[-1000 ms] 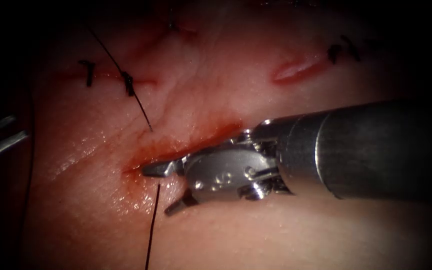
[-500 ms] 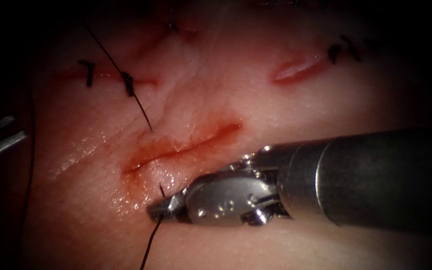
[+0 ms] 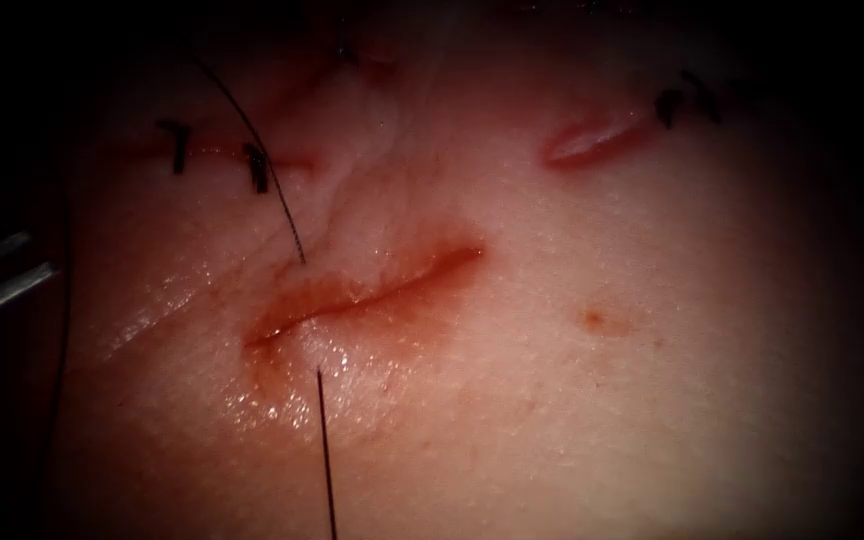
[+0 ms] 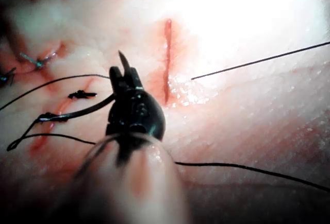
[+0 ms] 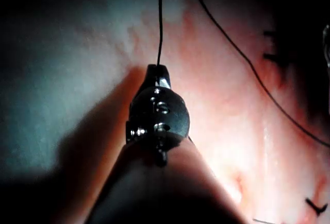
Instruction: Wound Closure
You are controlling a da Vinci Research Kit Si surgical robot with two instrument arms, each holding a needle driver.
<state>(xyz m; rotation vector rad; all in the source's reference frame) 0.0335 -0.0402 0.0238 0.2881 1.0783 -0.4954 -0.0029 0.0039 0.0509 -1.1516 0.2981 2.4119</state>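
The cut (image 3: 362, 295) lies slanted across the tissue (image 3: 572, 420), ringed with red fluid. A thread (image 3: 325, 450) comes out of the tissue just below the cut's left end and runs straight down. Another strand (image 3: 272, 185) enters the tissue above the cut. My right tool (image 5: 157, 72) is shut on the thread (image 5: 159, 18), which stretches straight away from its jaws. My left tool (image 4: 125, 72) is shut on the needle (image 4: 77, 113) near its pointed end, clear of the tissue, left of the cut (image 4: 167, 59). The left tool (image 3: 2, 285) shows dimly at the endoscope view's left edge.
Dark finished stitches (image 3: 257, 170) (image 3: 177, 145) cross an older cut at the upper left. A second small cut (image 3: 592, 138) with stitches (image 3: 667, 105) lies at the upper right. A small red spot (image 3: 594, 320) marks the tissue right of the cut. Loose thread (image 4: 247, 168) trails across the tissue.
The right tool stood with open jaws at the cut's left end, then shut on the thread below the cut. It has since drawn out of the endoscope view, and the thread now runs straight.
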